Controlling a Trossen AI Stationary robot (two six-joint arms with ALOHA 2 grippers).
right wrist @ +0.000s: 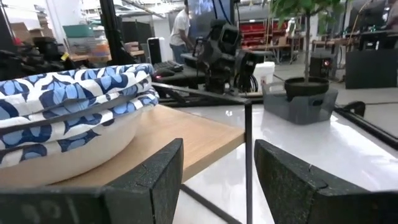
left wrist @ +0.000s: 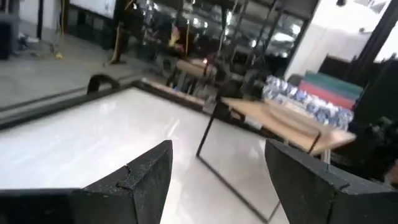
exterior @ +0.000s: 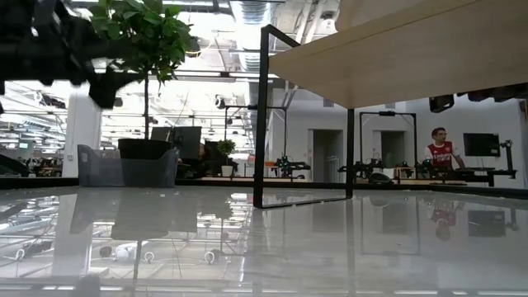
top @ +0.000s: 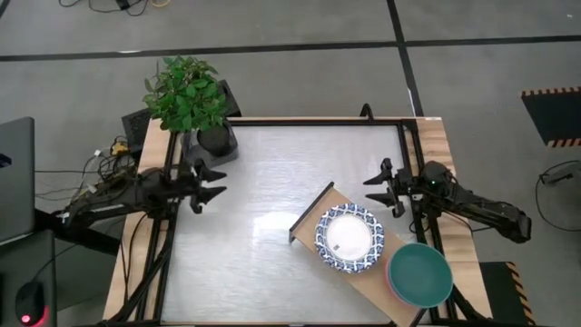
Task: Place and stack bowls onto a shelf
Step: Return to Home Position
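Observation:
The shelf (top: 313,209) is a light-wood board on thin dark legs, lying slantwise on the right half of the table. A nested stack of white bowls with blue patterned rims (top: 349,238) sits on its middle by its base. At the shelf's near right end a dark green bowl (top: 420,275) tops a second stack, and a pink rim shows beneath it. My left gripper (top: 221,182) hovers open over the table's left side. My right gripper (top: 372,189) hovers open just beyond the shelf's far end, and the white bowls (right wrist: 68,118) show close by in its wrist view.
A potted plant (top: 191,95) in a dark pot on a grey tray (top: 213,145) stands at the table's far left corner. The white tabletop (top: 254,245) lies between the left gripper and the shelf. A person (exterior: 440,153) stands far off in the room.

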